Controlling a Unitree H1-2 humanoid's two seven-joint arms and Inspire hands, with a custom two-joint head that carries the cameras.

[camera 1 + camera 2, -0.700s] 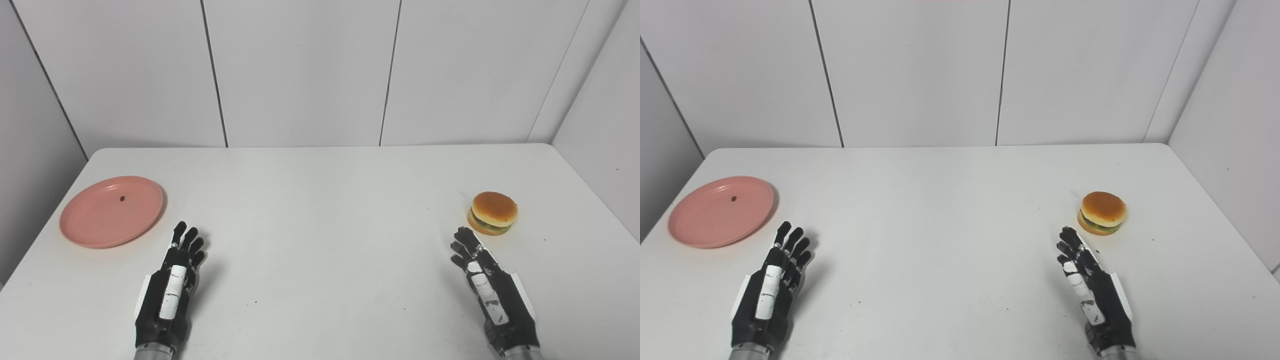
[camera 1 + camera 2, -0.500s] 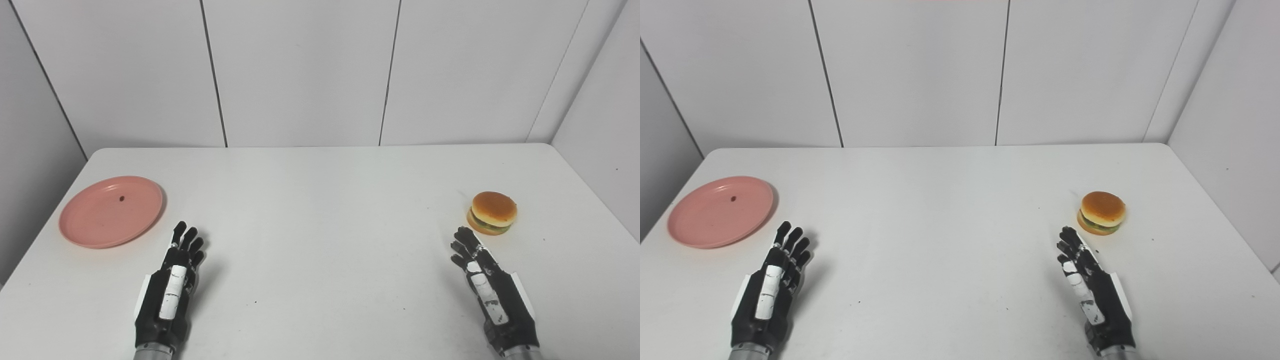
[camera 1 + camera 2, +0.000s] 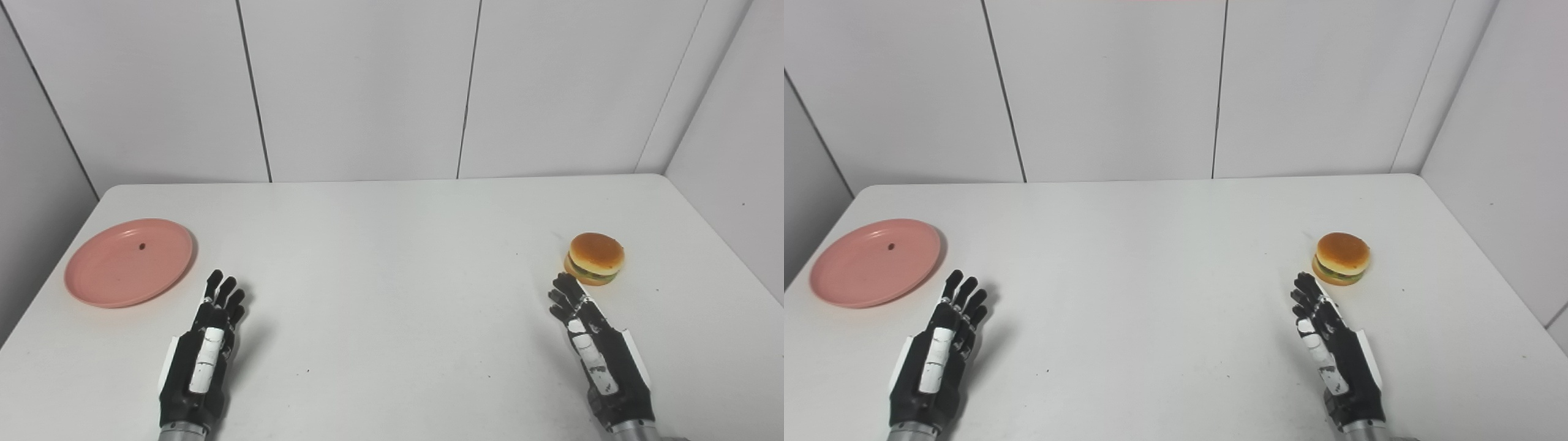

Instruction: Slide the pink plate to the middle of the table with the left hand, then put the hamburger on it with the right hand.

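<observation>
A pink plate (image 3: pixel 127 262) lies flat at the left edge of the white table (image 3: pixel 392 257), with a small dark speck on it. A hamburger (image 3: pixel 595 258) sits at the right side. My left hand (image 3: pixel 205 349) is open and empty, resting near the front, right of and nearer than the plate, not touching it. My right hand (image 3: pixel 591 346) is open and empty, its fingertips just short of the hamburger. The same scene shows in the right eye view, with the plate (image 3: pixel 874 261) and hamburger (image 3: pixel 1341 257).
White wall panels stand behind the table and along both sides. The table's left edge runs close by the plate. A few small dark specks dot the tabletop.
The whole picture has shifted slightly left, so the camera moved. The plate, the hamburger and both hands have kept their places relative to one another.
</observation>
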